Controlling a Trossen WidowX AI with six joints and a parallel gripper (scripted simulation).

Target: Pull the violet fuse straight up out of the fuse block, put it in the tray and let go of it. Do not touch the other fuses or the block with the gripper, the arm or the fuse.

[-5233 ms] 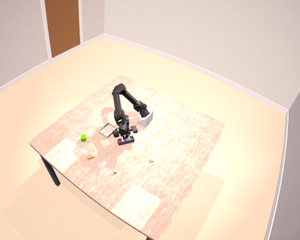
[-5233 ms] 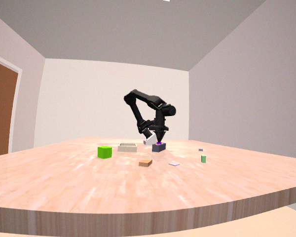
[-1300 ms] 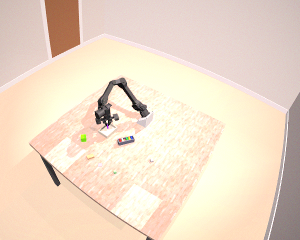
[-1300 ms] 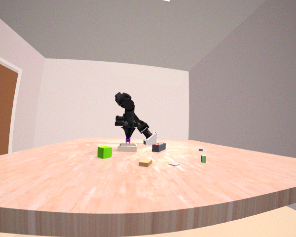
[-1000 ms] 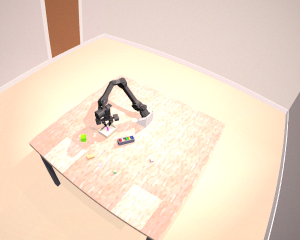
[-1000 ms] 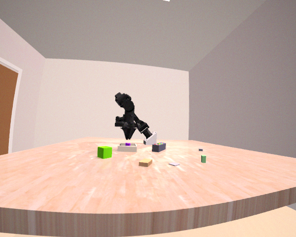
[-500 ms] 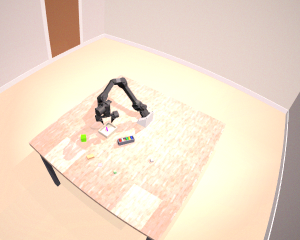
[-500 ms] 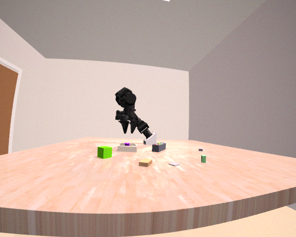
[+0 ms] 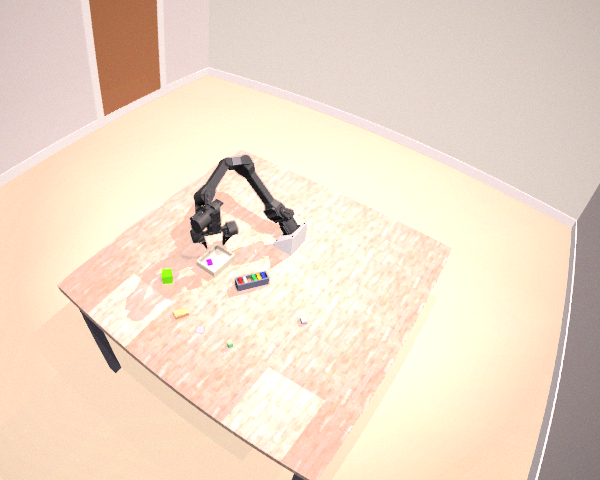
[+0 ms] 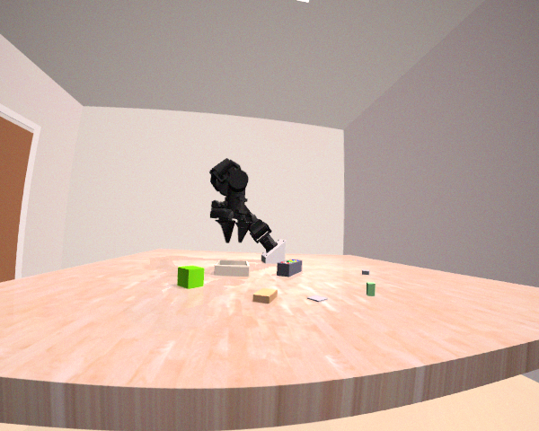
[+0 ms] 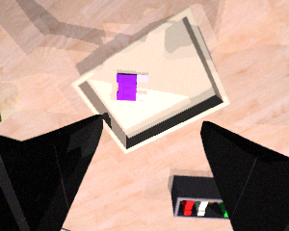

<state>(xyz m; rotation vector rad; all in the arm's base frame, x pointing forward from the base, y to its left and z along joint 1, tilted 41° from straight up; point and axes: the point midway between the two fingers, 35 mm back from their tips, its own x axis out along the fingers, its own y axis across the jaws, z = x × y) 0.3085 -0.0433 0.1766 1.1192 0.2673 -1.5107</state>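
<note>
Top, exterior and wrist views of my work table [image 9: 341, 289]. The fuse [image 11: 127, 87] lies flat on the floor of the tray [image 11: 205, 68], toward one corner, its two pale prongs pointing sideways; in the top view I see it as a violet spot [image 9: 210, 262] inside the tray [image 9: 218, 250]. The gripper [image 9: 213, 238] hangs above the tray's far edge, well clear of it, with its fingers spread wide and nothing between them; from the wrist camera the two dark fingertips frame the tray's near wall, and the fuse sits beyond them, touching neither. In the exterior view the gripper [image 10: 233, 240] points down over the tray [image 10: 232, 268], whose wall hides the fuse from me.

The block [image 9: 251, 280] stands just beside the tray on the side away from the cube, apart from it, and carries a row of coloured fuses; red, white and green ones show at the lower edge of the wrist view, in the block [image 11: 195, 185]. A green cube [image 9: 167, 275] rests on the tray's other side, near it but not touching. Further toward the table's near edge lie a tan slab [image 10: 265, 295], a pale flat tile [image 10: 317, 298], a small green piece [image 10: 370, 288] and a small dark piece [image 10: 365, 272], all well apart from the tray
</note>
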